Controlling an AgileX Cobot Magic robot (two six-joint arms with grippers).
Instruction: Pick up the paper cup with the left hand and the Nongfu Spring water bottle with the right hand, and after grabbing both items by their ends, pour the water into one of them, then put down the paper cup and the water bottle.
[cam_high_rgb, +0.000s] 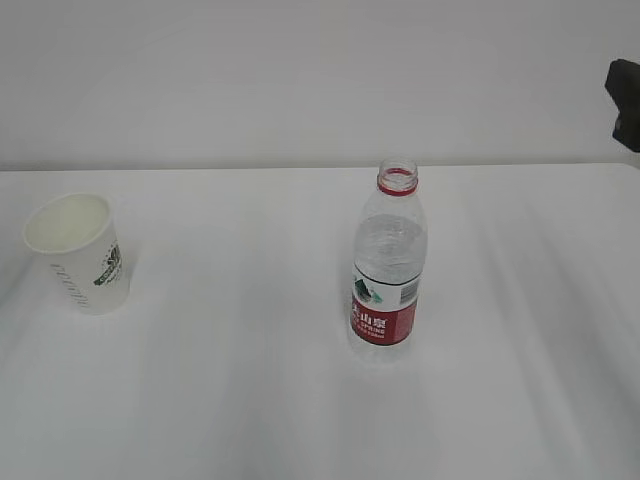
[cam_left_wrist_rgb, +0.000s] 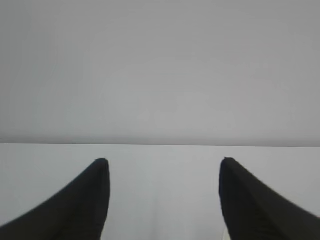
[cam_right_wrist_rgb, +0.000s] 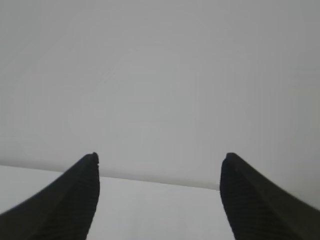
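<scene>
Two objects stand on a white table, seen from the exterior view: one paper cup and one Nongfu Spring water bottle. Both are upright and well apart from each other, the cup toward the left edge of the view and the bottle a little right of centre.

The paper cup is small, white and tapered, with a rolled rim. Its side carries a dark round logo and a line of grey lettering. Its inside looks white, and whether it holds any liquid cannot be told.

The bottle is clear ribbed plastic, much taller than the cup, with no cap on its open mouth and a red ring around its neck. A red-and-white label with a green mark wraps its lower half. How much water it holds is hard to judge.

Two grippers appear, one in each wrist view. The left gripper has its two dark fingers spread wide with nothing between them, only bare table and a grey wall ahead. The right gripper is likewise spread wide and holds nothing. Neither the cup nor the bottle lies between or ahead of either gripper's fingers. A dark shape shows at the right edge of the exterior view, too little of it to identify.
</scene>
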